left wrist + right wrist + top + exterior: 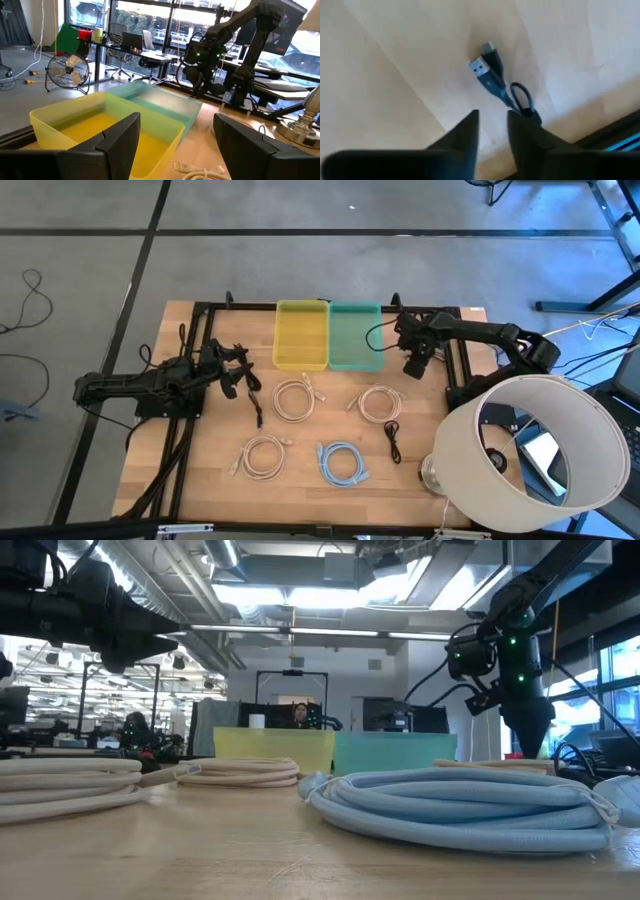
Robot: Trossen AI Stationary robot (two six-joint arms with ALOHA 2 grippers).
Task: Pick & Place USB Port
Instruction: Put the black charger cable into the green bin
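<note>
A short black USB cable [392,440] lies folded on the table near the middle right. Its two plugs [482,62] sit side by side and its looped end [521,100] is nearest my right gripper. My right gripper [415,366] [493,122] hangs above the table beside the teal bin [354,335], pointing down. Only a narrow gap shows between its fingers, and it holds nothing. My left gripper [238,380] [177,132] waits partly open at the table's left, facing the yellow bin [75,107].
The yellow bin [301,335] and the teal bin stand side by side at the far edge. Three white cable coils [293,398] [378,402] [263,457] and a blue coil [342,463] lie mid-table. A lamp with a big white shade [530,450] fills the near right corner.
</note>
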